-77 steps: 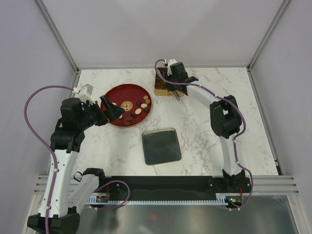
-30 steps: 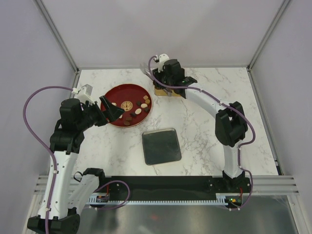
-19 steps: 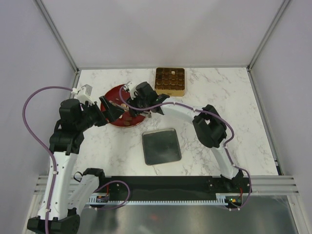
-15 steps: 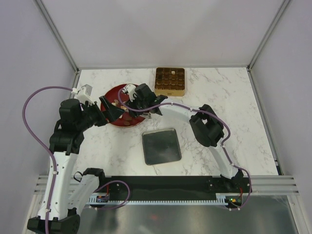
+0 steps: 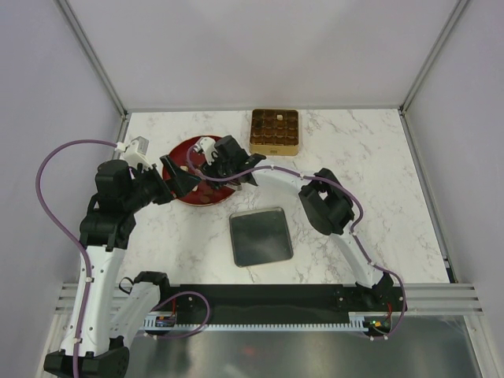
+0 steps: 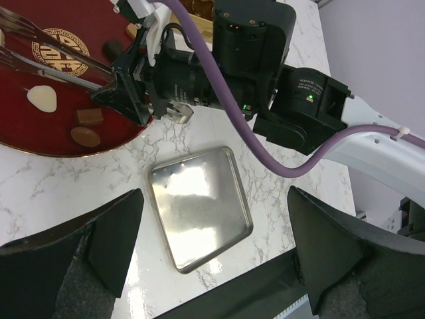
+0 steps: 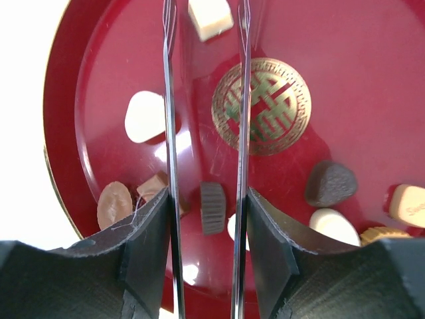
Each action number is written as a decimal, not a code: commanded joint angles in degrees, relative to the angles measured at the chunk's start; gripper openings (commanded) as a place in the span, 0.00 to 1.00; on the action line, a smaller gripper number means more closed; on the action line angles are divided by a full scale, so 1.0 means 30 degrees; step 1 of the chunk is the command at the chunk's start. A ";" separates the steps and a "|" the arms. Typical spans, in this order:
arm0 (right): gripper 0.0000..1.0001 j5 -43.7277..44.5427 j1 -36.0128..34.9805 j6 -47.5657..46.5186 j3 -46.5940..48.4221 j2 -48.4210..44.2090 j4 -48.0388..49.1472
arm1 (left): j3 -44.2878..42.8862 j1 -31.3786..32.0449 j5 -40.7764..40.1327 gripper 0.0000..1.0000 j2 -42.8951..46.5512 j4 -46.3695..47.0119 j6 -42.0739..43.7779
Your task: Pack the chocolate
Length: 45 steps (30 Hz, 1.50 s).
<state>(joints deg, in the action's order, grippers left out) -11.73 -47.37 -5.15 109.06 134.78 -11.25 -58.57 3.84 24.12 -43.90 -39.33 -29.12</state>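
Observation:
Small chocolate pieces in dark brown, light brown and cream lie in the red dish (image 7: 372, 86). My right gripper (image 7: 204, 133) carries two thin metal tines. It hangs open over the dish, with the tines on either side of a dark ridged chocolate (image 7: 213, 207) and not touching it. A cream piece (image 7: 144, 116), a light brown oval (image 7: 114, 205) and a dark rounded piece (image 7: 330, 183) lie close by. In the top view my right gripper (image 5: 211, 162) covers most of the dish (image 5: 187, 150). My left gripper (image 5: 178, 175) is open and empty at the dish's left rim.
The square gold tin (image 5: 274, 131) stands at the back, with a grid of cells that holds some pieces. A flat silver lid (image 5: 261, 236) lies in front of the dish and also shows in the left wrist view (image 6: 199, 206). The dish has a gold emblem (image 7: 261, 106).
My right arm has swung from over the gold tin left to the red dish and lowered its tines among the pieces. My left arm has not moved.

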 commanded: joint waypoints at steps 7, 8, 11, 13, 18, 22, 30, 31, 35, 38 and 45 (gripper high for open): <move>0.49 0.0334 -0.0234 -0.0687 0.0592 0.0249 0.0291 | -0.0517 -0.0077 0.0105 0.97 -0.0044 0.0015 0.0040; 0.48 0.0451 -0.0234 -0.0658 0.0534 0.0133 0.0349 | -0.0517 -0.0077 0.0105 0.97 -0.0016 0.0015 0.0040; 0.45 0.0685 -0.0204 -0.0599 0.0299 -0.0276 0.0350 | -0.0575 -0.0077 0.0134 0.97 -0.0045 0.0015 0.0011; 0.45 0.0745 -0.0146 -0.0540 0.0066 -0.0570 0.0350 | -0.0576 -0.0077 0.0163 0.97 -0.0016 -0.0014 -0.0018; 0.43 0.0247 0.0234 -0.0218 -0.0258 -0.1771 0.0467 | -0.0342 -0.0077 0.0076 0.97 0.0072 0.0015 0.0069; 0.42 -0.0425 0.0732 0.0540 -0.0171 -0.2358 0.0438 | -0.0341 -0.0077 0.0017 0.97 0.0014 0.0015 -0.0047; 0.40 -0.0839 0.2867 0.1627 -0.0258 -0.3705 0.0438 | -0.0166 -0.0077 0.0105 0.97 0.0161 0.0015 -0.0106; 0.40 -0.0634 0.3133 0.1686 -0.0345 -0.3822 0.0351 | -0.0195 -0.0077 0.0105 0.97 0.0132 -0.0014 -0.0135; 0.40 0.0829 0.4656 0.2271 -0.0726 -0.4555 0.0028 | -0.0341 -0.0077 0.0105 0.97 0.0102 0.0015 -0.0136; 0.40 0.2440 0.5770 0.2127 -0.1020 -0.4848 -0.0469 | -0.0341 -0.0077 0.0105 0.97 0.0044 -0.0014 -0.0106; 0.41 0.4493 0.7528 0.2097 -0.1516 -0.4790 -0.1584 | -0.0341 -0.0077 0.0163 0.97 -0.0103 0.0015 -0.0106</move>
<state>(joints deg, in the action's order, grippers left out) -2.07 -25.34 0.45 105.51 123.24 -15.29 -58.57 3.84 24.10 -44.14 -39.33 -29.15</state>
